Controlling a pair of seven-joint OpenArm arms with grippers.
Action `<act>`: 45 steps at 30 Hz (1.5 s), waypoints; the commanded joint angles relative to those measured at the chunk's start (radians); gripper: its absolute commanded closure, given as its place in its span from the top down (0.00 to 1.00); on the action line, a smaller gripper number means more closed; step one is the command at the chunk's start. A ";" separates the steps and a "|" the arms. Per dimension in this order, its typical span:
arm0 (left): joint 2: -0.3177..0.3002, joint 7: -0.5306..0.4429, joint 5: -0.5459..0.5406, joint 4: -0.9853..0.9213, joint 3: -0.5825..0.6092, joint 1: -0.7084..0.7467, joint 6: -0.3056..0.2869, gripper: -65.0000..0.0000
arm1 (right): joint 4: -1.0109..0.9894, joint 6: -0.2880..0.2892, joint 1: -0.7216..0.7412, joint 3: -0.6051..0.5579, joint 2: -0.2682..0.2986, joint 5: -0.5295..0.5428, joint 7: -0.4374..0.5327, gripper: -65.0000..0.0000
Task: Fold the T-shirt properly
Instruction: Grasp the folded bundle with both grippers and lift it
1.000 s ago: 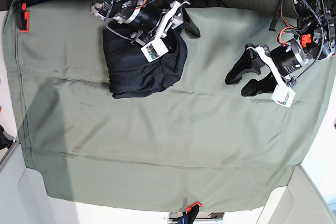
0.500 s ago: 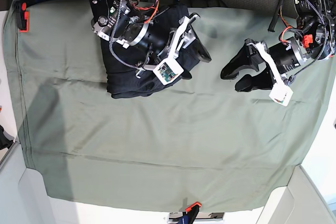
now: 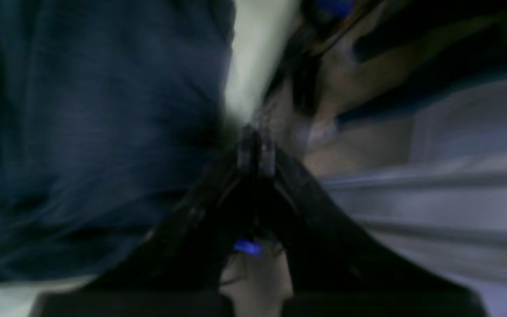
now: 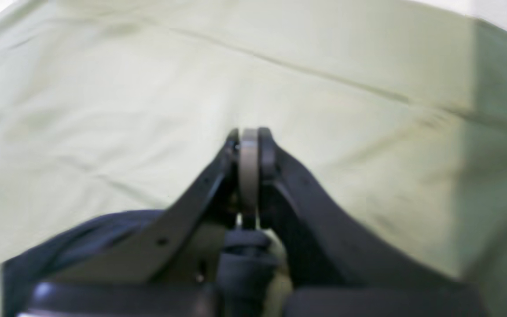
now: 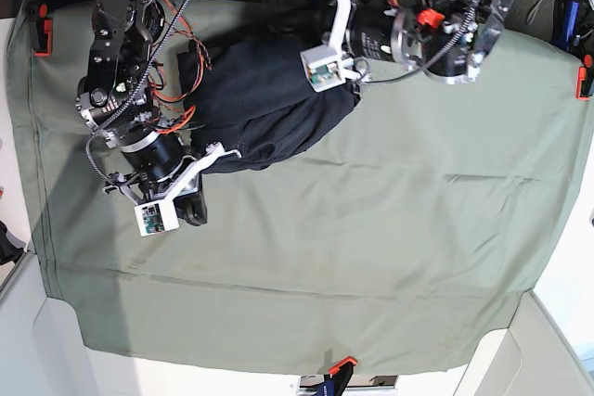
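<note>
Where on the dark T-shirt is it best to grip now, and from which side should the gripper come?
Probably the T-shirt's lower edge, where the bunched fabric ends on the green cloth. Come from the bare cloth below it in the base view: that border is free, while both arms crowd the top and left. The hems are not clearly visible.

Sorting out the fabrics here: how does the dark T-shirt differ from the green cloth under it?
The T-shirt is navy-black; the green cloth is pale sage. The T-shirt is bunched in a rumpled heap near the far edge; the green cloth lies spread flat with faint creases. The T-shirt is much smaller. Both are soft fabric.
</note>
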 commanded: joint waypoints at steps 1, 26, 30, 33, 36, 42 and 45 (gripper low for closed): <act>0.007 -0.064 0.063 0.015 0.033 -0.011 -0.004 0.00 | -0.010 0.002 0.023 0.012 0.006 0.022 0.037 0.00; -0.081 -0.253 0.547 -0.280 0.283 -0.230 0.003 0.00 | -0.429 0.111 0.180 0.011 0.083 0.116 0.077 0.00; -0.129 -0.253 0.547 -0.263 0.283 -0.229 0.003 0.00 | -0.429 0.111 0.179 0.008 0.118 0.123 0.074 0.00; -0.163 -0.253 0.539 -0.248 0.283 -0.229 0.003 0.00 | -0.429 0.111 0.179 0.007 0.132 0.142 0.064 0.00; -0.190 -0.253 0.539 -0.245 0.279 -0.230 0.003 0.00 | -0.429 0.111 0.179 0.006 0.133 0.142 0.061 0.00; -0.186 -0.259 0.523 -0.245 0.276 -0.230 0.002 0.00 | -0.429 0.111 0.178 0.004 0.133 0.166 0.061 0.00; -0.186 -0.264 0.559 -0.246 0.276 -0.230 0.002 0.00 | -0.429 0.111 0.164 0.002 0.132 0.168 0.060 0.00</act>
